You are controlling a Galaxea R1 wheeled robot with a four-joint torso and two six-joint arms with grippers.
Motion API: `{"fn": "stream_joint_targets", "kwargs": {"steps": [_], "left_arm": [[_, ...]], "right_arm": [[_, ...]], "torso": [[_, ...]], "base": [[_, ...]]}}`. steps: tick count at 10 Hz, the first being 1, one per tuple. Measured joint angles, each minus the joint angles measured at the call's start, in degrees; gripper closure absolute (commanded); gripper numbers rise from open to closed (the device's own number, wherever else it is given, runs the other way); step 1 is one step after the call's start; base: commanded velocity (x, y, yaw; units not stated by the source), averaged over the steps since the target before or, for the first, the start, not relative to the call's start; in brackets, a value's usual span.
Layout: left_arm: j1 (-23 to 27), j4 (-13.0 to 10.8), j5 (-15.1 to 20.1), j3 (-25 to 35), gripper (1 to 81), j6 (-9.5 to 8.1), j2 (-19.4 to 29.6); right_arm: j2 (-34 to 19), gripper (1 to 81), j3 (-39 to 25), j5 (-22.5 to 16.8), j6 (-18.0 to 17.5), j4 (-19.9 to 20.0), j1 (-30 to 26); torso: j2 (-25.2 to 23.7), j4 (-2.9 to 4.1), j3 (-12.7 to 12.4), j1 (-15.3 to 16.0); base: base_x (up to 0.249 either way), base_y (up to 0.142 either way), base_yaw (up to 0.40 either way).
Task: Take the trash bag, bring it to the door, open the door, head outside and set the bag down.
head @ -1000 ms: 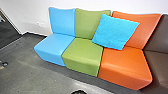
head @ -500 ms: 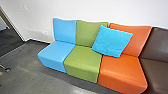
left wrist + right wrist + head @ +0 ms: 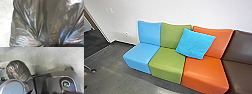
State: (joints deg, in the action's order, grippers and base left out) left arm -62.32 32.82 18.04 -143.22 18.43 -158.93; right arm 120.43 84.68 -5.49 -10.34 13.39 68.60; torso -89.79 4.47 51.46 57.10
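Trash bag (image 3: 18, 70), narrow end toward robot (image 3: 54, 83)

The dark, glossy trash bag (image 3: 17, 70) bulges near the robot's base (image 3: 53, 83); its plastic gathers into creased folds

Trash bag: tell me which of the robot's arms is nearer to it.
Left. The trash bag looms close before the left wrist camera, its folds gathering toward that arm's end. The right arm is farther off: its wrist camera sees the bag smaller, off beside the robot's own body.
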Motion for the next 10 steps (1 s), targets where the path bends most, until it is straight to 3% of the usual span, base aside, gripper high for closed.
{"fn": "stream_joint_targets", "kwargs": {"steps": [2,6,10], "left_arm": [[-2.0,0.0,-1.4,-2.3,81.1,2.54,-0.6],[-2.8,0.6,-3.1,-2.4,81.1,2.99,-2.1],[-3.6,0.7,-3.3,-4.4,81.1,3.01,-3.5]], "right_arm": [[3.6,1.0,3.3,1.0,0.0,0.0,1.4],[5.4,1.0,5.7,1.6,0.2,0.0,3.0],[8.3,1.0,8.0,1.6,0.2,-0.2,3.2]], "torso": [[4.1,0.0,0.0,-2.6],[12.5,0.0,-0.1,-8.0],[20.4,0.0,-5.0,-13.2]], "base": [[0.0,0.0,0.0],[0.0,0.0,0.0],[0.0,0.0,0.0]]}}
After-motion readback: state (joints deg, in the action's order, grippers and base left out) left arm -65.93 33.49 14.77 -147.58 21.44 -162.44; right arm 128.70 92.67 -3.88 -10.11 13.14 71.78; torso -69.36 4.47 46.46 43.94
